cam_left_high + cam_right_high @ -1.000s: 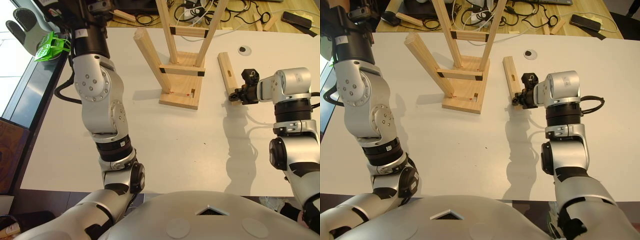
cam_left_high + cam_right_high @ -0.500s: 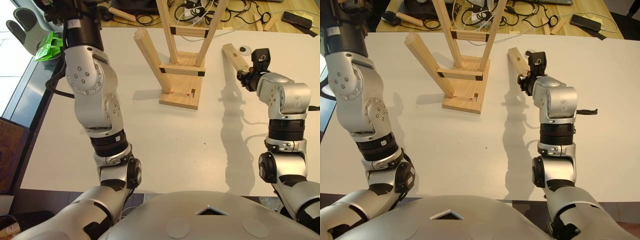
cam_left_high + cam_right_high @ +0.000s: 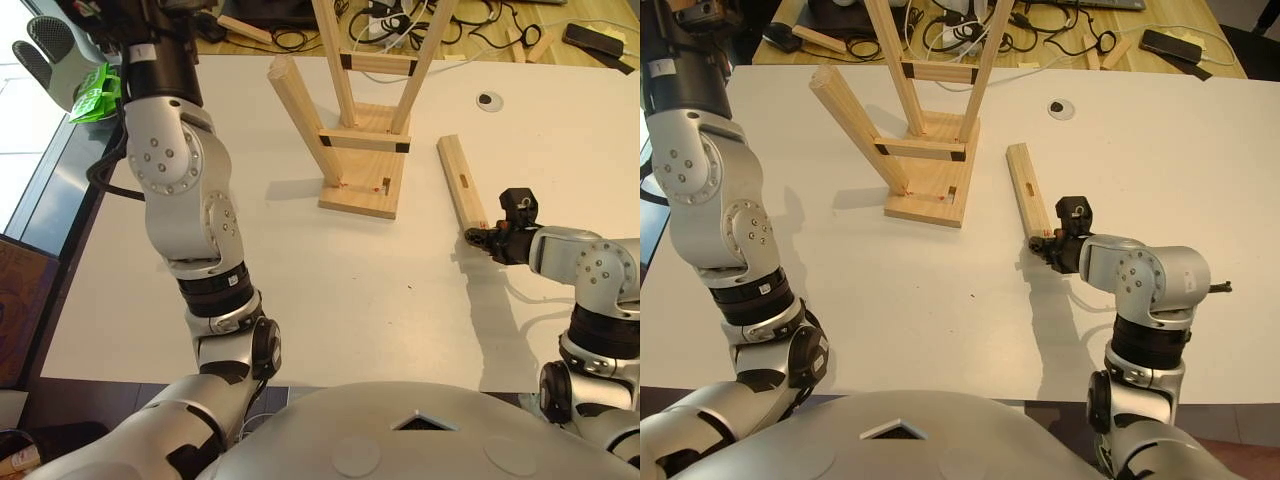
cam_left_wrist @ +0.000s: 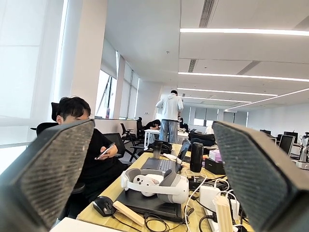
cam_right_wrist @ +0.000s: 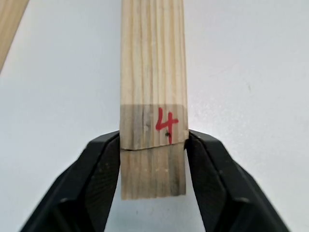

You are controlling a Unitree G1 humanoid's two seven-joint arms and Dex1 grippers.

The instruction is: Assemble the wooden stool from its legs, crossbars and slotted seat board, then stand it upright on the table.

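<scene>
The slotted seat board [image 3: 365,165] lies flat on the white table with three legs [image 3: 300,112] standing up from it, joined by crossbars [image 3: 365,140]. A loose wooden leg [image 3: 460,180], marked with a red 4 [image 5: 164,126], lies on the table to the right of the board. My right gripper [image 3: 488,237] is shut on the near end of that leg, its black fingers [image 5: 104,169] pressing both sides. My left gripper [image 4: 154,179] is raised off the table at the far left, open, with nothing between its fingers.
A round grommet [image 3: 487,99] sits in the table near the back, just right of centre. A green object [image 3: 100,92] hangs off the left edge. Cables, wood offcuts and a phone [image 3: 598,40] lie on the desk behind. Bare table lies in front of the stool.
My right gripper lifted the leg's end up and away, then brought it back down nearer to me; the leg lies flat again. The left arm shifted slightly.
</scene>
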